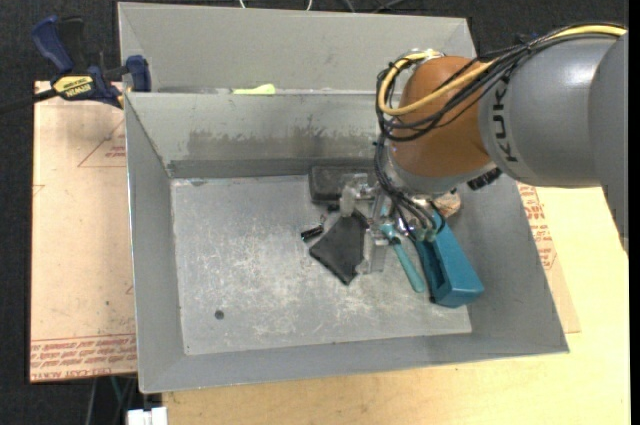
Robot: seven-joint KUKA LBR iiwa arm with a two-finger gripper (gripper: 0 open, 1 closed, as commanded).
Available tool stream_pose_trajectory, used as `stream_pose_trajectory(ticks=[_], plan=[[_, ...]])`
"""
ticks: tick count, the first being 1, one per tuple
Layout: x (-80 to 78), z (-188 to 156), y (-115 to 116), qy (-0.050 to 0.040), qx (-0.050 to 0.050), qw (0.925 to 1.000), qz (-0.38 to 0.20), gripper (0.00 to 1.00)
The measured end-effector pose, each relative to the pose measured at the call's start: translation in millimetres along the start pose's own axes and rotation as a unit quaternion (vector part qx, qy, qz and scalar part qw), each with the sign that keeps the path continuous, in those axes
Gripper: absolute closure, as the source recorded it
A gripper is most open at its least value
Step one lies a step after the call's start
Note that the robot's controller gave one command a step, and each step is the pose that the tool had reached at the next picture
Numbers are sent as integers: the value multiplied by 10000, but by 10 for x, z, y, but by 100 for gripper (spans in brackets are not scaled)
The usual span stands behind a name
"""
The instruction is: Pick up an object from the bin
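Dark floor on the far and left sides in the camera view, cables and equipment along the far edge. Find at centre the grey metal bin [150, 213]: sloped walls, scuffed flat bottom, mostly bare on the left. Follow the arm [570, 103] in from the right, past the orange wrist cover [440, 118] and its looped cables, down to the gripper [368, 228], low over the middle of the bin bottom. Read the steep downward bend as a top-down approach, suited to flat things on a flat bottom.

Locate the black flat piece [338, 253] right at the gripper, on its left side, angular, one corner toward the near wall. Treat as the likeliest pick, judging from nearness alone. Note the dark grey block [328, 183] just behind, at the foot of the back wall, and the teal handled tool [450, 273] just to the right, slanting toward the near right corner. Expect little crowding: several things close together, no heap.

Hidden or unclear. Cannot tell the jaw state: open, closed or clamped on the black flat piece, all masked by wrist hardware and cables. Cannot tell touching from just beside either. Allow for the upper end of the teal handled tool and most of a small tan scrap [449, 205] lying under the wrist. Leave the kind of the black flat piece unnamed. Disregard the yellow-green scrap [255, 90] on the back wall's ledge, well apart from the gripper.
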State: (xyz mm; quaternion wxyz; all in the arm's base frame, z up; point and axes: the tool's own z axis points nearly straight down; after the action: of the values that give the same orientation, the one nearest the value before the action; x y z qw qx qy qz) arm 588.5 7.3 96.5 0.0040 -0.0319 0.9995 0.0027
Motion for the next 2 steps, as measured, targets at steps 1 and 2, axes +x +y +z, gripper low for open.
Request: stream_pose_trajectory(ticks=[1, 2], plan=[[-10, 17, 76, -10, -1, 9975, -705, 0], [16, 41, 51, -6, -7, 9990, -453, 0]])
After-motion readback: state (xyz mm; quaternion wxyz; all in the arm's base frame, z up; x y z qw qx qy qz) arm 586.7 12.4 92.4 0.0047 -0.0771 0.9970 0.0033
